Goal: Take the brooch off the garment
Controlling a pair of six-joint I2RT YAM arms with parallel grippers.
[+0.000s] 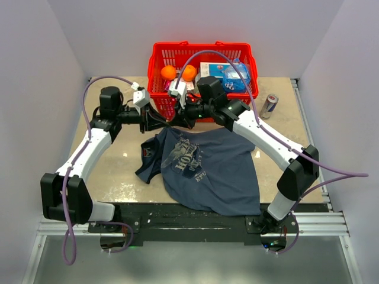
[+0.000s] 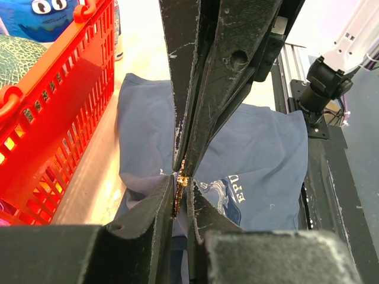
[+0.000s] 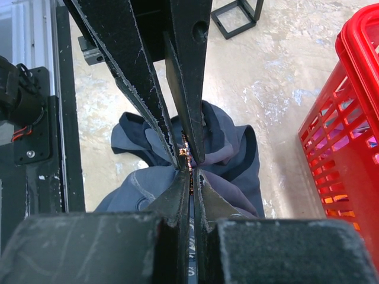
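Your left gripper [image 2: 180, 188] and right gripper [image 3: 190, 177] meet tip to tip just above centre in the overhead frame, directly in front of the red basket [image 1: 201, 45]. They come together over the upper edge of the garment [image 1: 213, 171], a dark blue T-shirt with a pale print that spreads from the middle of the table [image 1: 115, 171] toward the lower right. The brooch [image 2: 183, 176] shows only as a small gold glint at that meeting point, at the centre of both wrist views. In your left wrist view, the left fingers are pressed almost together along a gold sliver, so that claw looks clamped on the brooch. In your right wrist view, the right fingers are drawn together on a fold of blue cloth just beside the glint, with the fabric bunched up to a peak under the tips. The contact is small and partly hidden, so you cannot tell exactly where metal ends and cloth begins. The basket fills the upper middle of the overhead frame and holds two oranges [image 1: 169, 72] and some packets. A drink can [image 1: 269, 105] stands on the table to the right of the basket, well apart from the shirt.
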